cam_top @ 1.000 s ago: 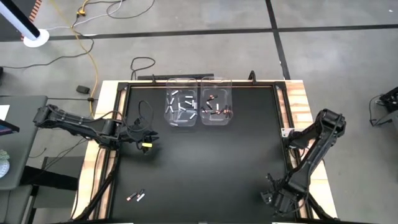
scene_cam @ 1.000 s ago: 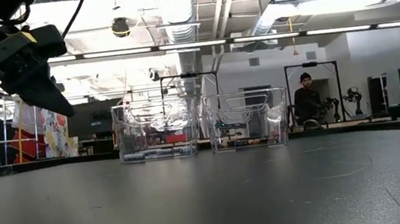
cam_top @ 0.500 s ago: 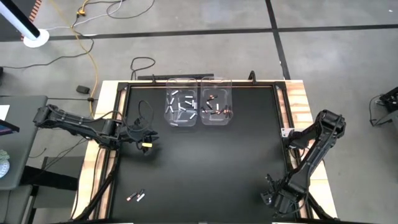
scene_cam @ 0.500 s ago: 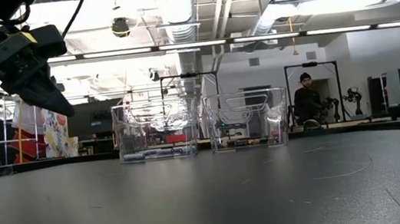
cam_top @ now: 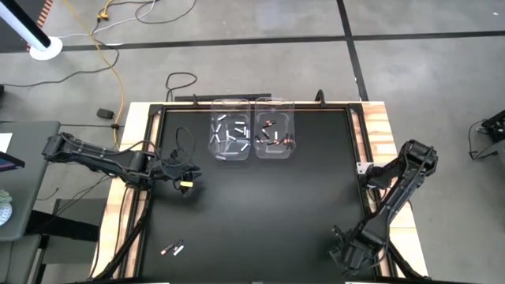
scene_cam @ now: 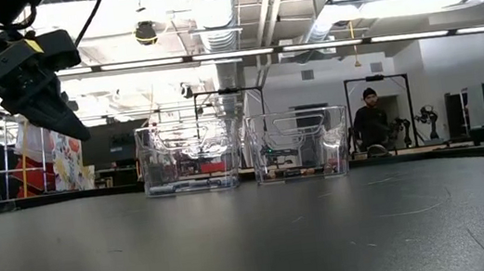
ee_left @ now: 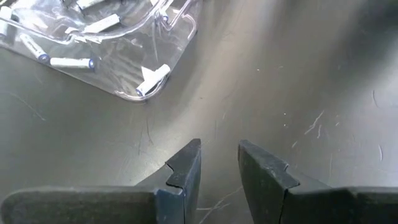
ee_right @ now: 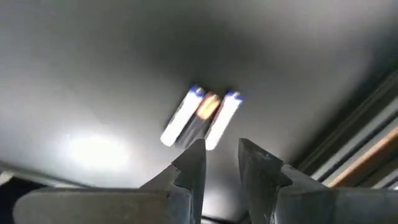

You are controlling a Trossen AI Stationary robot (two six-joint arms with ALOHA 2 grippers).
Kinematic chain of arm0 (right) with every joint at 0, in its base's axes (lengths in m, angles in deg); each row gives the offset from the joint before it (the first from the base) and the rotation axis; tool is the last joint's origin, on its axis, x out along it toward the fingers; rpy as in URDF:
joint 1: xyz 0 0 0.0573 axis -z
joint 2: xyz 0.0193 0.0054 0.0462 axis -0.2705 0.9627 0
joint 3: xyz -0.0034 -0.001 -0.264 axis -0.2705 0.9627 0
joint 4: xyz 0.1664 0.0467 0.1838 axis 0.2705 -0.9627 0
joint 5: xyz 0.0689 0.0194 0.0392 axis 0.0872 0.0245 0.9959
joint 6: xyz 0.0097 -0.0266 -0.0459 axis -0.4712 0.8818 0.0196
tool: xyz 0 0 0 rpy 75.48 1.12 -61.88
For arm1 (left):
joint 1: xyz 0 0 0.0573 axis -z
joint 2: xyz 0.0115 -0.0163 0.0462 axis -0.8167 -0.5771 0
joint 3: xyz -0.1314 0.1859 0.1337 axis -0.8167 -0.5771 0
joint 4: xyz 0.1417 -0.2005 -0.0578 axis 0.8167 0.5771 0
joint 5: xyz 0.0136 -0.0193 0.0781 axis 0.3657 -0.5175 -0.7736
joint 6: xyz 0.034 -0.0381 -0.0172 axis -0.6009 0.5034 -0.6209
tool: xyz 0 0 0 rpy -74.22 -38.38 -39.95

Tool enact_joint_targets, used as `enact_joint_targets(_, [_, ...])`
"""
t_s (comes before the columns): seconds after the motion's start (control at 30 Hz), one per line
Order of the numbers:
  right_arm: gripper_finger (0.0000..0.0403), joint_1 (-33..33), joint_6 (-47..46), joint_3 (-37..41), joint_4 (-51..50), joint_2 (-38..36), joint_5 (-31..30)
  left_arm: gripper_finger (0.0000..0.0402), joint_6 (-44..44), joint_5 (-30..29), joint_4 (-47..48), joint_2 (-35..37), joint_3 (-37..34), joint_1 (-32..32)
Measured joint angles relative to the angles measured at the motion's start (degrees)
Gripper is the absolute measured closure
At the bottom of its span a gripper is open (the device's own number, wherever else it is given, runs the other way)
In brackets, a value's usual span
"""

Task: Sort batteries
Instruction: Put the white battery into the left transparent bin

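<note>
Lying loose at 5 o'clock on the tabletop (cam_top: pixel 260 213), three batteries (ee_right: pixel 202 118) touch side by side: two white w/ blue tips, one copper-dark between. To pick well, take an outer one alone, across its length, w/o rolling the rest. Clear bins (cam_top: pixel 213 150) at 12 o'clock keep whites and coppers separate. Left gripper (cam_top: pixel 188 184) at 9 o'clock, right gripper (cam_top: pixel 341 254) at 5: both slightly apart, empty.

The dark right gripper (cam_top: pixel 345 256) at the table's near right corner has been shifted slightly leftward over the black tabletop (cam_top: pixel 260 205).
</note>
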Motion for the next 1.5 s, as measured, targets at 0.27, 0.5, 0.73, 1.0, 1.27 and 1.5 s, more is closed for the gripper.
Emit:
enact_joint_targets(0.27, [0.029, 0.0, 7.4, -0.1, 1.4, 0.0, 0.5, 0.0301, -0.1, 0.0, 0.0, 0.0, 0.0, 0.0])
enact_joint_targets(0.5, [0.029, 0.0, 15.9, -0.1, -2.0, 0.0, 0.5, 0.0301, 0.0, -0.1, 0.0, 0.0, 0.0, 0.0])
enact_joint_targets(0.73, [0.029, -1.6, 29.8, -0.1, -1.9, 2.1, 0.6, 0.0301, 0.0, -0.1, 0.0, 0.0, 0.0, 0.0])
enact_joint_targets(1.0, [0.029, -1.8, 38.4, -0.1, 0.4, 8.9, 8.4, 0.0301, 0.1, -0.1, -0.1, 0.0, 0.0, 0.0])
enact_joint_targets(1.27, [0.029, -1.7, 38.6, -0.6, -0.1, 9.7, 9.0, 0.0301, 0.1, -0.1, -0.1, 0.0, 0.0, 0.0])
enact_joint_targets(1.5, [0.029, -1.3, 38.6, -2.3, -3.3, 7.1, 9.2, 0.0301, 0.0, -0.1, -0.1, 0.0, 0.0, 0.0])
